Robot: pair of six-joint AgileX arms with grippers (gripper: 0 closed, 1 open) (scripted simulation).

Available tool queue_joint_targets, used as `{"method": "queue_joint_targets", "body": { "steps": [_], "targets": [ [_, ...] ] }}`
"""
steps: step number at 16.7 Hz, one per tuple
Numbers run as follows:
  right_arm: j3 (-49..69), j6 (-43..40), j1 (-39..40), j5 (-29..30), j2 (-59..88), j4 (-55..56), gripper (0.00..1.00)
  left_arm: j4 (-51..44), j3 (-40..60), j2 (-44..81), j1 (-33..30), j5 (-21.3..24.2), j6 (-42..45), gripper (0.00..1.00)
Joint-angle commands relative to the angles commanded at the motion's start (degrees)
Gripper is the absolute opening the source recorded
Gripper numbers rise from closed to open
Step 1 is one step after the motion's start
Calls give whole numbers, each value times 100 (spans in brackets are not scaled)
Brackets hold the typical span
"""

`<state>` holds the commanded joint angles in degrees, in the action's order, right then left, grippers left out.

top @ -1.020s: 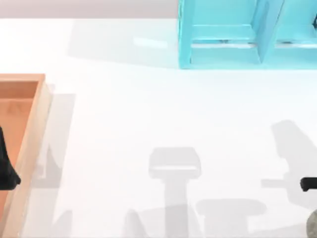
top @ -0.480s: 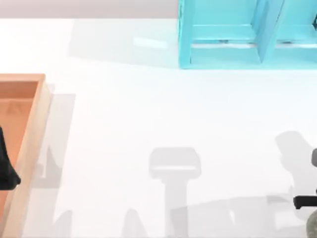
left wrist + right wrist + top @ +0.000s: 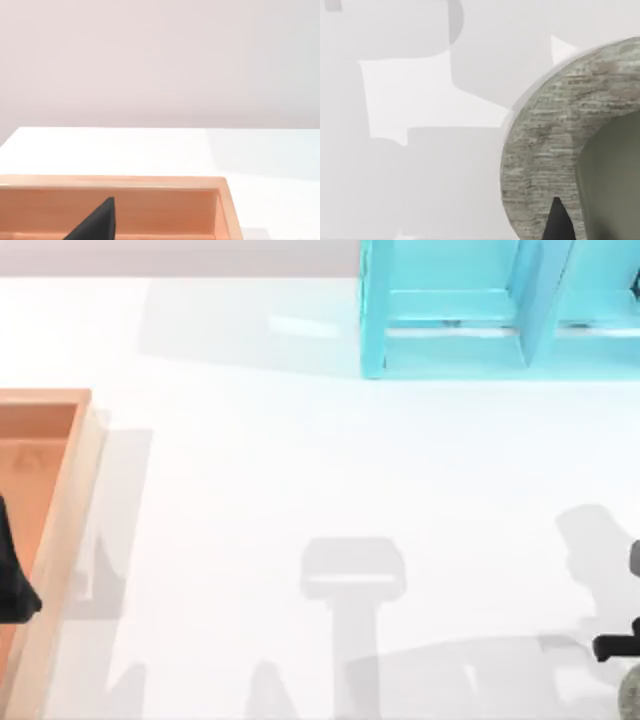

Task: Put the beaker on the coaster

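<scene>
Top view: right gripper at the worktop's near right corner, above the coaster; left gripper parked over the wooden tray.
Left wrist: tray; claw state unclear.
Right wrist: beaker apparently resting on the coaster; grip unclear. Placing step; likely next, let go and lift.

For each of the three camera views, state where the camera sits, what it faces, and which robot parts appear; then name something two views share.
Top view: overhead, looking down on the white table, blue shelf, right end effector.
Left wrist view: on the left arm, facing the wooden tray; a dark fingertip shows.
Right wrist view: on the right arm, facing the coaster and beaker.
Shared: the tray, top and left wrist.
</scene>
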<state>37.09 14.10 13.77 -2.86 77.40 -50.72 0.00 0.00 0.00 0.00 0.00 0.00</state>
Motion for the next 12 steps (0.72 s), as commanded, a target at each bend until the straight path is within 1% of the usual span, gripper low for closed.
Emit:
{"method": "queue_joint_targets", "body": {
  "steps": [6,7,12],
  "targets": [
    [0,0,0,0,0,0,98,0,0,0,0,0,0,100],
    [0,0,0,0,0,0,100,0,0,0,0,0,0,100],
    [0,0,0,0,0,0,100,0,0,0,0,0,0,100]
  ]
}}
